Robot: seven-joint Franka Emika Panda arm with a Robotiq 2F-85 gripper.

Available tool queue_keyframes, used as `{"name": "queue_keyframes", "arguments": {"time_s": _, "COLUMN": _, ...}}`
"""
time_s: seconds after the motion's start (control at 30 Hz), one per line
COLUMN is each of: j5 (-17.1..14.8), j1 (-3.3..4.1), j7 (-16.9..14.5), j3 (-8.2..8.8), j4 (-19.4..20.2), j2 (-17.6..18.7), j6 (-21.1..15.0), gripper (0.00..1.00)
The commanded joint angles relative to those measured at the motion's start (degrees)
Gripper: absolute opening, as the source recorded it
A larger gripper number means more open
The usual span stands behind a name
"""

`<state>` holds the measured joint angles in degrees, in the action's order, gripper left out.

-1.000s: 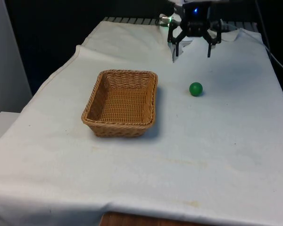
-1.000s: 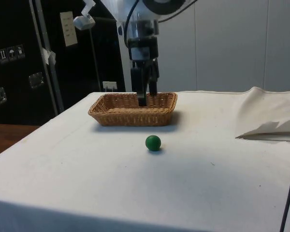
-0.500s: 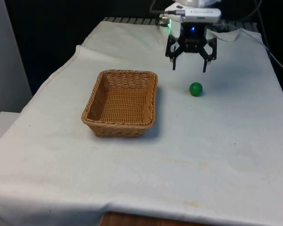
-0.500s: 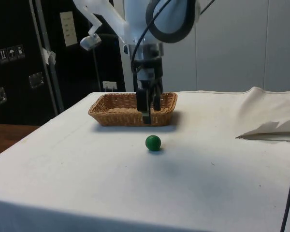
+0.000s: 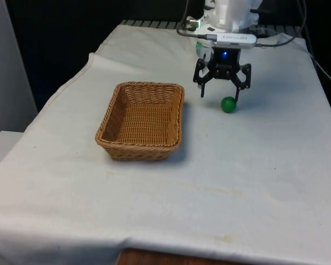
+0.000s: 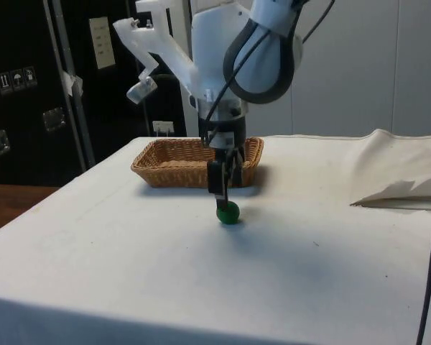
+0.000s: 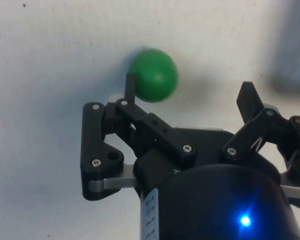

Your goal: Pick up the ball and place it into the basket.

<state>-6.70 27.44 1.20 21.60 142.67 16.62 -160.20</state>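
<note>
The gripper, its 2 fingers spread apart, hung low over the green ball on the cloth, beside the basket; in the side view a finger hid the ball's top.

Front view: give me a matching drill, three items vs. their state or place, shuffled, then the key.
Items:
1. ball
2. basket
3. hand

States:
A. woven, nothing inside, toward the front view's left
B. open, low over the cloth, one finger over the green thing
C. green, resting on the white cloth, ungripped

Pairs: 1-C, 2-A, 3-B
</note>
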Motion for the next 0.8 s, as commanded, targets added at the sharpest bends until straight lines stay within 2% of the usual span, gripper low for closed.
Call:
{"name": "queue_keyframes", "arguments": {"time_s": 0.0, "j5": -1.95, "j1": -0.92, "j7": -1.32, "j3": -1.43, "j4": 0.34, "j2": -0.34, "j6": -0.74, "gripper": 1.0}}
{"name": "queue_keyframes", "arguments": {"time_s": 0.03, "j5": -0.29, "j1": 0.0, "j7": -0.06, "j3": -0.11, "j4": 0.0, "j2": 0.29, "j6": -0.34, "gripper": 1.0}}
{"name": "queue_keyframes", "arguments": {"time_s": 0.07, "j5": -2.23, "j1": -0.97, "j7": -1.43, "j3": -1.55, "j4": 0.34, "j2": -0.17, "j6": -1.09, "gripper": 1.0}}
{"name": "queue_keyframes", "arguments": {"time_s": 0.3, "j5": -4.18, "j1": -1.38, "j7": -1.78, "j3": -2.69, "j4": 0.46, "j2": 1.95, "j6": -3.84, "gripper": 1.0}}
{"name": "queue_keyframes", "arguments": {"time_s": 0.33, "j5": -2.35, "j1": -0.11, "j7": -0.4, "j3": -0.92, "j4": 0.06, "j2": 2.81, "j6": -3.27, "gripper": 1.0}}
{"name": "queue_keyframes", "arguments": {"time_s": 0.37, "j5": -4.35, "j1": -1.43, "j7": -1.83, "j3": -2.86, "j4": 0.46, "j2": 2.18, "j6": -4.18, "gripper": 1.0}}
{"name": "queue_keyframes", "arguments": {"time_s": 0.4, "j5": -4.7, "j1": -1.55, "j7": -1.89, "j3": -3.04, "j4": 0.52, "j2": 2.52, "j6": -4.81, "gripper": 1.0}}
{"name": "queue_keyframes", "arguments": {"time_s": 0.57, "j5": -3.9, "j1": -0.74, "j7": -1.15, "j3": -2.01, "j4": 0.23, "j2": 3.21, "j6": -4.64, "gripper": 1.0}}
{"name": "queue_keyframes", "arguments": {"time_s": 0.6, "j5": -3.21, "j1": -0.17, "j7": -0.57, "j3": -1.26, "j4": 0.0, "j2": 3.67, "j6": -4.58, "gripper": 1.0}}
{"name": "queue_keyframes", "arguments": {"time_s": 0.63, "j5": -3.9, "j1": -0.74, "j7": -1.15, "j3": -2.01, "j4": 0.23, "j2": 3.21, "j6": -4.64, "gripper": 1.0}}
{"name": "queue_keyframes", "arguments": {"time_s": 0.77, "j5": -3.5, "j1": -0.4, "j7": -0.86, "j3": -1.55, "j4": 0.11, "j2": 3.5, "j6": -4.58, "gripper": 1.0}}
